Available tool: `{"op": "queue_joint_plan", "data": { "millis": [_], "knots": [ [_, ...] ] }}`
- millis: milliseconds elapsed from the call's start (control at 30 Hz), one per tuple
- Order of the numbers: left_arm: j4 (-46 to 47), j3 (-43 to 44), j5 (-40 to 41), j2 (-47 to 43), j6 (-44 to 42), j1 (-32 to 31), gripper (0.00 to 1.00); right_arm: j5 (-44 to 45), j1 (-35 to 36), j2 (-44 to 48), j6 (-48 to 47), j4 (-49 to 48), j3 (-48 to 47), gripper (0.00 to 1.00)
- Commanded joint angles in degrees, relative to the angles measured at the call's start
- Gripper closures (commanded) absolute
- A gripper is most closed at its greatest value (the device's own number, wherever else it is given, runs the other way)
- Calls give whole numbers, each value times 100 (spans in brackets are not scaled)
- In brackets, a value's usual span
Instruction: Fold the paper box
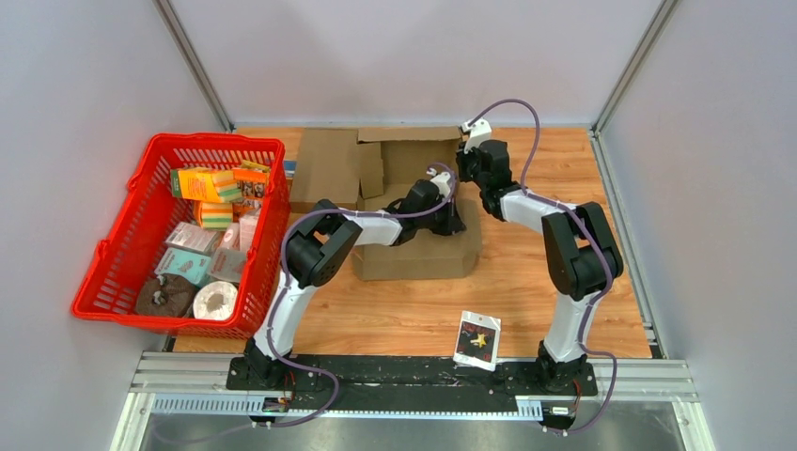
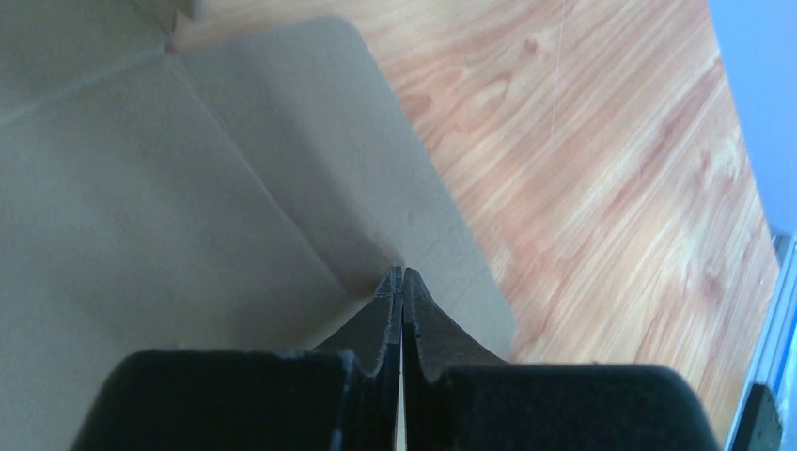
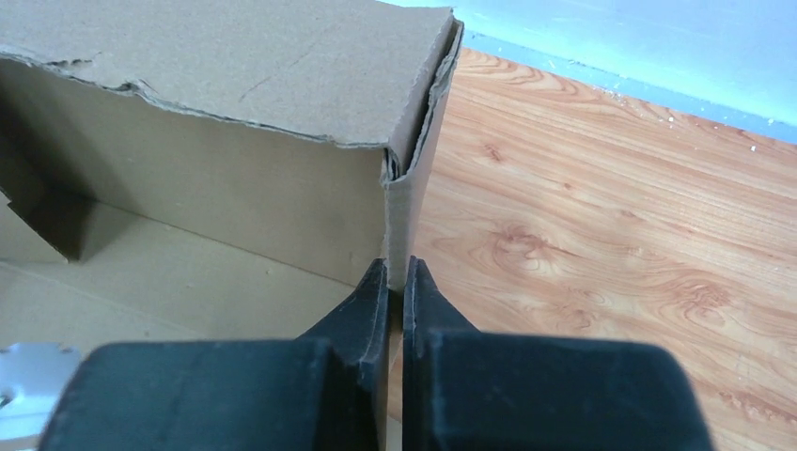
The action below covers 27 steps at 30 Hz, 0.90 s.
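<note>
Cardboard-brown, the paper box (image 1: 418, 254) sits on the middle to far part of the wooden tabletop (image 1: 526, 291), opened out and unfolded. One wide flap lies flat towards the arms, another spreads to the left, and the far wall stands upright. The top edge of the upright wall is torn and ragged in the right wrist view. The right pincer (image 1: 467, 169) is at the far right corner of the box. In its own camera the right pincer (image 3: 396, 272) is clenched on the standing edge of the paper box (image 3: 235, 56), with the thin side wall running down between the two black fingers. The left pincer (image 1: 454, 218) reaches across the box interior to its right side. In its wrist view the left pincer (image 2: 402, 282) is clenched with the fingers pressed together, and its tips sit against the paper box (image 2: 141, 235) where a crease meets a round-cornered flap lying on the wood. It cannot be told whether that flap is pinched between them. Close by to the left stands a red basket (image 1: 216, 141), its right rim near the left flap, holding assorted packets and two rolls. A small printed packet (image 1: 477, 340) lies near the front edge of the tabletop, between the arm bases.
</note>
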<state>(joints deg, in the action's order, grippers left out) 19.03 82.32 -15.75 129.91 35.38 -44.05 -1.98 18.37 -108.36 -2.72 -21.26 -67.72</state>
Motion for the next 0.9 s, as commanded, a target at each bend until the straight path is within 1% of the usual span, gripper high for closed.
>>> {"op": "queue_joint_plan", "data": {
  "millis": [0, 33, 67, 100, 133, 167, 200, 233, 267, 300, 333, 367, 400, 467, 500, 533, 567, 600, 633, 667, 700, 767, 800, 867],
  "knots": [
    [407, -576, -305, -728, -346, 2, 91, 162, 184, 139, -290, -677, 311, 100],
    [565, -734, -341, -904, -417, 2, 87, 154, 184, 165, -334, -748, 339, 100],
    [776, -1049, -324, -1306, -504, -7, 83, 171, 193, 174, -387, -731, 330, 100],
    [795, -1182, -228, -1536, -705, -7, 77, 180, 193, 174, -404, -705, 313, 100],
    [735, -1314, -149, -1773, -847, 19, 75, 189, 193, 183, -413, -678, 312, 100],
    [569, -1620, -17, -2307, -979, 28, 74, 189, 193, 192, -440, -661, 321, 100],
    [489, -1788, 288, -2599, -1215, 54, 73, 163, 193, 218, -457, -634, 347, 100],
    [149, -1947, 431, -2880, -1348, 81, 73, 163, 193, 244, -466, -625, 382, 100],
    [-107, -2157, 650, -3414, -1462, 177, 73, 154, 202, 253, -475, -625, 409, 100],
    [-379, -2255, 1252, -3663, -1655, 239, 73, 136, 193, 280, -475, -617, 426, 100],
    [-861, -2343, 1554, -3900, -1726, 318, 74, 119, 167, 289, -475, -582, 453, 100],
    [-1057, -2483, 1975, -4268, -1779, 484, 74, 49, 176, 280, -475, -581, 470, 100],
    [-1233, -2528, 2632, -4411, -1849, 607, 73, 5, 184, 289, -466, -581, 488, 100],
    [-1577, -2572, 3015, -4587, -1841, 862, 71, -39, 184, 289, -449, -538, 497, 100],
    [-1699, -2537, 3164, -4597, -1806, 1150, 69, -48, 184, 280, -422, -537, 506, 100],
    [-1866, -2459, 3244, -4588, -1771, 1258, 67, -57, 184, 306, -414, -529, 523, 100],
    [-1867, -2441, 3227, -4545, -1797, 1363, 63, -66, 193, 315, -413, -503, 532, 100],
    [-1850, -2423, 3192, -4510, -1989, 1416, 53, -92, 176, 324, -413, -485, 532, 100],
    [-1685, -2397, 3262, -4466, -2095, 1417, 48, -92, 176, 341, -422, -485, 541, 100],
    [-1674, -2336, 3314, -4291, -2183, 1426, 45, -136, 158, 350, -414, -476, 550, 100],
    [-1752, -2248, 3550, -4203, -2236, 1443, 44, -162, 141, 368, -405, -450, 558, 100],
    [-1649, -2124, 3631, -3983, -2272, 1531, 43, -233, 79, 403, -361, -450, 550, 100],
    [-1491, -2133, 3553, -3912, -2298, 1583, 39, -320, 53, 412, -343, -450, 576, 100],
    [-1226, -1950, 3273, -3615, -2333, 1777, 38, -382, -9, 421, -299, -450, 585, 100]
  ]
}}
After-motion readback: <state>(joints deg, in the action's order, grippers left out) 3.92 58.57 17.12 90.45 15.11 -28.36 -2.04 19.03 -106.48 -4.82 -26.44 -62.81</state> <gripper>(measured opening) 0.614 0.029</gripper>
